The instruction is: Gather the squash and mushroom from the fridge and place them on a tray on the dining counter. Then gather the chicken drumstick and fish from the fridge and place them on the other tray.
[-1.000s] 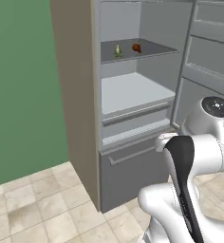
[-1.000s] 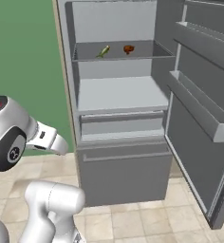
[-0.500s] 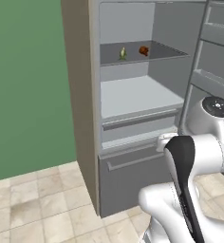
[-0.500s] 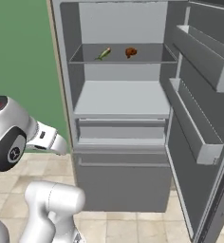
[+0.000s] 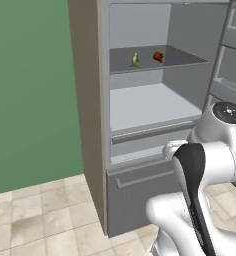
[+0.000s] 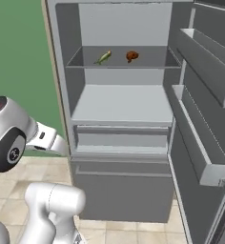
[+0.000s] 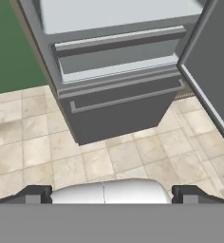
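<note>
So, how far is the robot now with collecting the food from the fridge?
The fridge stands open, so that step looks done. The fish and the chicken drumstick lie on its upper shelf, untouched. The gripper carries nothing; its fingertips sit wide apart, facing the lower drawers. Picking both items and carrying them to a tray remains.

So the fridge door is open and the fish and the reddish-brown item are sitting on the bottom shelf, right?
Not quite. The fridge door is open, but the fish and the reddish-brown item sit side by side on the upper shelf, not the bottom one. The right base view shows this; the wide shelf below them carries nothing.
</note>
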